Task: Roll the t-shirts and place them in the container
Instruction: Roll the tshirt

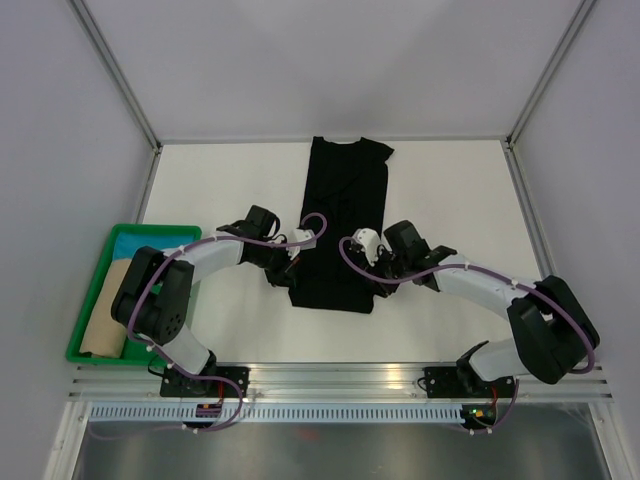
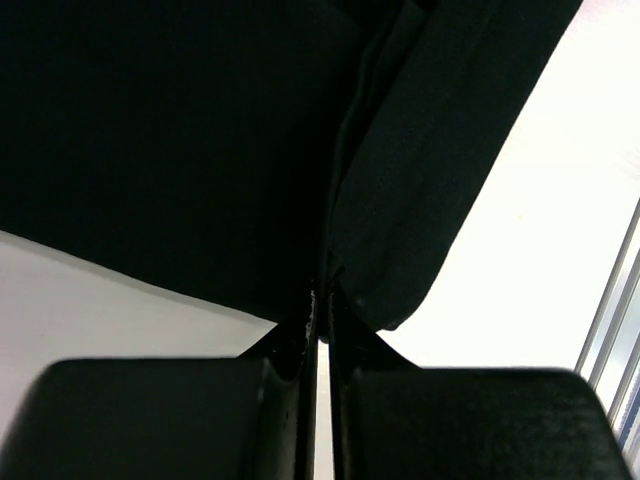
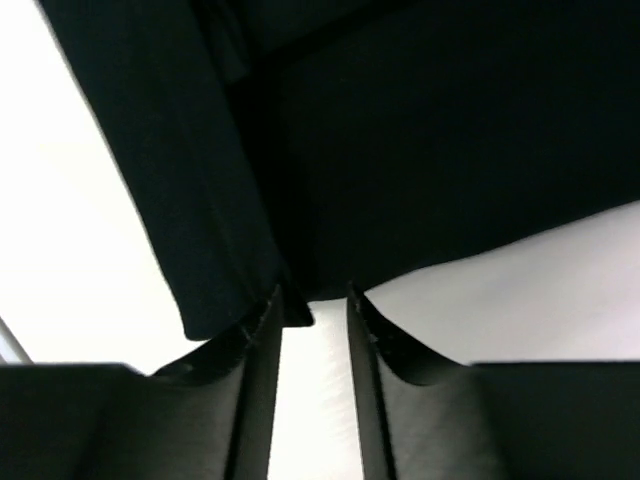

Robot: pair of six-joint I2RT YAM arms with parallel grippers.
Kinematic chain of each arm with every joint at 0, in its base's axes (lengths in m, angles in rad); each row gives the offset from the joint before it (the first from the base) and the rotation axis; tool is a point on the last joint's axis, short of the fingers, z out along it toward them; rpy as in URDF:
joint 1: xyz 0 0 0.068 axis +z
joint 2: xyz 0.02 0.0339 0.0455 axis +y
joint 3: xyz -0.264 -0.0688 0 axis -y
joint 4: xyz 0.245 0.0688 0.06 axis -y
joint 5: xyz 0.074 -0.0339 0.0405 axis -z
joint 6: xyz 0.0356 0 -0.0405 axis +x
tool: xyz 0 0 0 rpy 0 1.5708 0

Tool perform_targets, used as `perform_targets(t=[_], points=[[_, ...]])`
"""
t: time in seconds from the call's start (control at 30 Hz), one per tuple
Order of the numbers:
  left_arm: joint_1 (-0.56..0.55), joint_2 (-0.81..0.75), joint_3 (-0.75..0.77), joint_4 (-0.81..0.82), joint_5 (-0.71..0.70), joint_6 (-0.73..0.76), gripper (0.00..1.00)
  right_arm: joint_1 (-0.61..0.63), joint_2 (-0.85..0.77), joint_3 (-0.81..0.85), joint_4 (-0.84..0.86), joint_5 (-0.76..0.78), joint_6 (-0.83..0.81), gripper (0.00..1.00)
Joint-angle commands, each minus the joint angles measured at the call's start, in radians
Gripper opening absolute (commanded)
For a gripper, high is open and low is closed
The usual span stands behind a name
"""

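Note:
A black t-shirt [image 1: 340, 215] lies folded into a long narrow strip in the middle of the white table, collar at the far end. My left gripper [image 1: 291, 268] is at its near left edge. In the left wrist view this gripper [image 2: 325, 295] is shut on a fold of the t-shirt [image 2: 150, 130], and the cloth runs into the fingertips. My right gripper [image 1: 378, 276] is at the near right edge. In the right wrist view it [image 3: 312, 300] stands open, its fingertips at the hem of the t-shirt [image 3: 420, 150], with bare table between the fingers.
A green tray [image 1: 150, 230] stands at the left edge of the table and holds a beige folded cloth [image 1: 105, 335]. An aluminium rail [image 1: 340, 378] runs along the near edge. White walls enclose the table on three sides.

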Motion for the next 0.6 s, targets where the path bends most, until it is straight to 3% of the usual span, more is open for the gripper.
perform_targets(t=[0.0,0.13,0.23,0.3,0.33,0.43,0.57], points=[[0.002,0.008,0.037,0.046,-0.005,-0.041,0.05,-0.005,-0.065,0.02,0.062,0.085,0.086,0.4],[0.001,0.011,0.033,0.051,0.002,-0.044,0.06,-0.007,-0.144,0.049,0.07,0.157,0.174,0.43],[0.001,0.01,0.031,0.061,-0.019,-0.049,0.06,-0.007,-0.211,0.016,0.097,0.08,0.22,0.41],[0.001,0.008,0.03,0.063,-0.018,-0.052,0.06,-0.004,-0.252,-0.067,0.187,-0.039,0.264,0.32],[0.001,0.007,0.03,0.066,-0.018,-0.053,0.06,0.001,-0.26,-0.099,0.233,-0.065,0.337,0.2],[0.001,0.005,0.019,0.087,-0.037,-0.064,0.06,0.027,-0.25,-0.175,0.381,-0.097,0.408,0.07],[-0.001,-0.001,-0.001,0.124,-0.088,-0.099,0.08,0.032,-0.13,-0.211,0.47,-0.1,0.496,0.02]])
